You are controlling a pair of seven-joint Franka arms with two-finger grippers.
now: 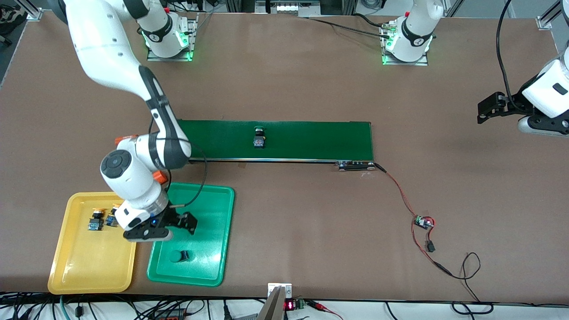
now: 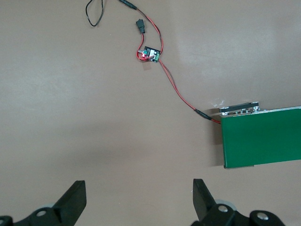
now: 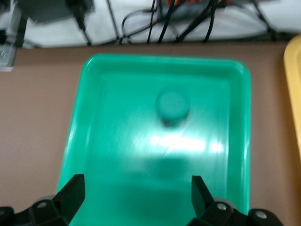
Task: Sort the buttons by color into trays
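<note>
Right pincer [image 1: 171,226] is seen spread open and empty over the green tray [image 1: 222,231]; a green-capped button [image 1: 178,256] stands in that tray, nearer the front camera than the pincer. Two yellow-capped buttons [image 1: 95,219] lie in the yellow tray [image 1: 66,262] beside the green tray. One green-capped button [image 1: 259,137] is left on the conveyor belt [image 1: 311,140], farther from the camera than the green tray. Left pincer [image 2: 138,200] waits open over bare tabletop [image 1: 311,222]. Risks judged: the standing button could be clipped on lift-off; the belt button could be carried off or toppled by a late grasp.

The yellow tray [image 3: 295,94] is cut off at three o'clock in the right wrist view; the green-capped button [image 3: 172,106] there is blurred; the second yellow-capped button [image 1: 112,217] is half hidden by the right arm.
</note>
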